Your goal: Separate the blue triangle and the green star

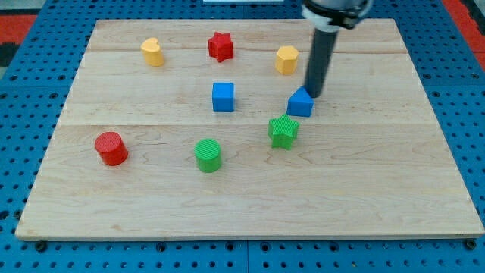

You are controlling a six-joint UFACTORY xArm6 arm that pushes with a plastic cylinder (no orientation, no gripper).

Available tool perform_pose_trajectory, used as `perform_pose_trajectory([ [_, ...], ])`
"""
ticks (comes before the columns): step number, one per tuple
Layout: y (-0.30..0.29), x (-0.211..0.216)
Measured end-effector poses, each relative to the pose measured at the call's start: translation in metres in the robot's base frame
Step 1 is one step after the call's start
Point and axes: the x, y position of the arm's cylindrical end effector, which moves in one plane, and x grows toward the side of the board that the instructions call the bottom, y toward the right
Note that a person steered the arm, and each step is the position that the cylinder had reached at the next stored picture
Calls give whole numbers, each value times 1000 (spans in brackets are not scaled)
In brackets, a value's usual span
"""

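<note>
My tip (311, 95) holds nothing; it sits against the blue triangle (300, 103) at its 1 o'clock corner. The green star (283, 130) lies just beside the triangle, at 7 o'clock. This contact side likely suits a push toward the star, not a sideways one.

Rod (321, 61) runs out of the view's top edge — arm above it cut off. My tip (311, 95) sits right at the blue triangle's (300, 103) upper right corner; contact not resolvable. Counter (424, 189) edges fully in frame.
</note>
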Motion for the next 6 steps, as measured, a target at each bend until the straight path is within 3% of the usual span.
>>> perform_pose_trajectory([
  [2,27,52],
  [3,35,99],
  [4,-14,102],
  [5,-38,60],
  [6,-9,27],
])
